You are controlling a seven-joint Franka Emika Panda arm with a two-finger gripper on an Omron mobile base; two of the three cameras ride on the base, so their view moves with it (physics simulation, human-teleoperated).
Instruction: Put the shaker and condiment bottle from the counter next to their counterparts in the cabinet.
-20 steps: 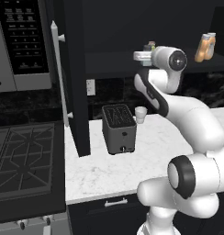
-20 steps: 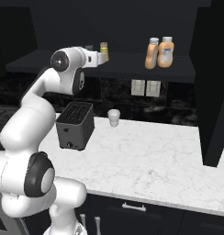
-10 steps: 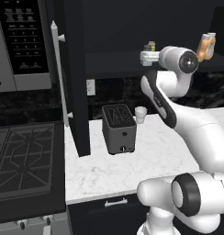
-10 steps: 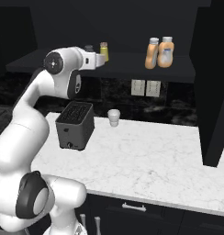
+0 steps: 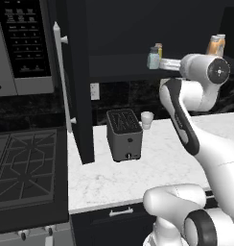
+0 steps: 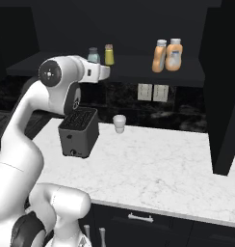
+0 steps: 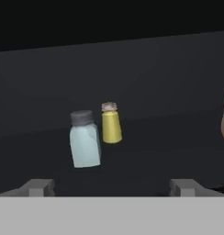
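The pale blue shaker [image 7: 85, 139] with a dark cap stands on the cabinet's dark shelf [image 6: 134, 67], right beside the yellow shaker [image 7: 111, 122]. The pair also shows in the left base view, blue shaker [image 5: 153, 57] and yellow shaker [image 5: 158, 49], and in the right base view, blue shaker [image 6: 93, 55] and yellow shaker [image 6: 109, 54]. My gripper [image 7: 111, 188] is open and empty, a short way back from the blue shaker. Two near-alike orange bottles [image 6: 159, 56] [image 6: 174, 54] stand together further along the shelf; I cannot tell which is the condiment bottle.
A black toaster [image 5: 123, 134] and a small white cup [image 5: 146, 119] stand on the marble counter [image 5: 157, 168]. The open cabinet door [image 5: 76, 81] with its pale bar handle [image 5: 59, 77] juts out at the left. Beyond it are a stove [image 5: 23, 168] and a microwave [image 5: 28, 43].
The hand has drawn back from the shelf, away from the blue shaker, which stays beside the yellow one. The jaws have stayed open.
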